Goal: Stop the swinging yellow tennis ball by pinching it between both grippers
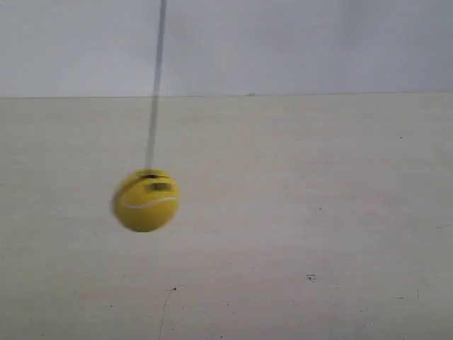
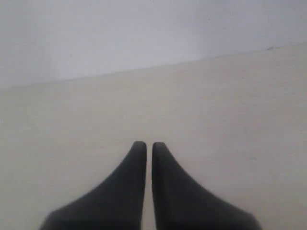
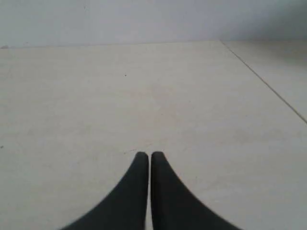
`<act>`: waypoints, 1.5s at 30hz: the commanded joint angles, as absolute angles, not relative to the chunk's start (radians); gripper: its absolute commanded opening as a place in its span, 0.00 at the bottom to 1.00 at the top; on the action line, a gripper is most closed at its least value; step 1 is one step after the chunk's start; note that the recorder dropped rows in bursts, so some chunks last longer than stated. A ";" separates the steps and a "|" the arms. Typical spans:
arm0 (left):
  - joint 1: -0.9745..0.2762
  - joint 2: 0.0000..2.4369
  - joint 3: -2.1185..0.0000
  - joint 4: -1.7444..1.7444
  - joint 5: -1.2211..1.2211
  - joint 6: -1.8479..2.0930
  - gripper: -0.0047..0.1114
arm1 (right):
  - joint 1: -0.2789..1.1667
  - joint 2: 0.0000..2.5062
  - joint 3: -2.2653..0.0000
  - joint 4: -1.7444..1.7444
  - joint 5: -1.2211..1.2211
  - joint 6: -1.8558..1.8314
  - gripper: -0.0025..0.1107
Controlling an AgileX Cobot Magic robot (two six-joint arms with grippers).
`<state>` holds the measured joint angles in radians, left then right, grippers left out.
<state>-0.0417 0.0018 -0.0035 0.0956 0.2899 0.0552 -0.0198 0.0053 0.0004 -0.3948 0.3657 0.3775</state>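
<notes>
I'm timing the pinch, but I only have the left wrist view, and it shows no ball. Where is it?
Observer: In the exterior view, the small bright yellow tennis ball hangs left of centre, seen against the pale tabletop.
Operator: Is it moving?
Observer: Probably. It looks blurred, and its thin dark string slants rather than hanging straight down.
Operator: Is the other gripper near it?
Observer: The right wrist view shows the right gripper shut, its black tapered fingers together, with no ball ahead of it.
</notes>
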 commanded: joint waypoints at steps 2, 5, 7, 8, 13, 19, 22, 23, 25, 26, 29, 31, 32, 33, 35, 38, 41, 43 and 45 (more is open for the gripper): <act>-0.040 0.000 0.000 0.076 0.084 0.063 0.08 | -0.026 0.000 0.000 -0.455 0.190 0.382 0.02; -0.040 0.000 0.000 0.058 -0.075 0.047 0.08 | -0.026 0.000 0.000 -0.455 0.079 0.382 0.02; -0.040 0.000 0.000 0.059 -0.241 -0.017 0.08 | -0.026 0.000 0.000 -0.455 -0.029 0.382 0.02; -0.040 0.000 0.000 0.059 -0.335 -0.086 0.08 | -0.026 0.000 0.000 -0.451 -0.123 0.391 0.02; -0.040 0.000 0.000 0.109 -0.464 -0.515 0.08 | -0.026 0.000 0.000 -0.440 -0.472 0.522 0.02; -0.040 0.033 -0.023 0.191 -0.556 -0.682 0.08 | -0.026 0.000 -0.019 -0.429 -0.542 0.724 0.02; -0.040 0.105 -0.087 0.323 -0.523 -0.772 0.08 | -0.026 0.023 -0.066 -0.474 -0.441 0.802 0.02; -0.040 0.131 -0.110 0.376 -0.523 -0.800 0.08 | -0.026 0.046 -0.078 -0.516 -0.437 0.830 0.02; -0.040 0.205 -0.157 0.513 -0.523 -0.883 0.08 | -0.026 0.097 -0.101 -0.615 -0.441 0.908 0.02; -0.040 0.238 -0.175 0.570 -0.523 -0.919 0.08 | -0.026 0.123 -0.113 -0.665 -0.443 0.959 0.02; -0.040 0.357 -0.215 0.738 -0.558 -1.021 0.08 | -0.026 0.237 -0.152 -0.828 -0.470 1.073 0.02; -0.040 0.443 -0.218 0.781 -0.598 -1.021 0.08 | -0.026 0.321 -0.163 -0.882 -0.509 1.095 0.02; -0.040 0.485 -0.218 0.787 -0.604 -1.014 0.08 | -0.026 0.363 -0.163 -0.890 -0.535 1.095 0.02; -0.040 0.528 -0.218 0.800 -0.606 -1.006 0.08 | -0.026 0.406 -0.163 -0.903 -0.558 1.090 0.02; -0.040 0.604 -0.218 0.805 -0.610 -0.971 0.08 | -0.026 0.486 -0.163 -0.916 -0.603 1.076 0.02; -0.040 0.725 -0.218 0.808 -0.701 -0.913 0.08 | -0.026 0.613 -0.163 -0.925 -0.695 1.019 0.02; -0.040 0.862 -0.218 0.810 -0.894 -0.854 0.08 | -0.026 0.750 -0.165 -0.919 -0.824 0.934 0.02; -0.040 0.963 -0.221 0.812 -1.032 -0.795 0.08 | -0.026 0.833 -0.171 -0.919 -0.888 0.880 0.02; -0.043 1.063 -0.229 0.829 -1.105 -0.733 0.08 | -0.026 0.923 -0.184 -0.919 -0.928 0.839 0.02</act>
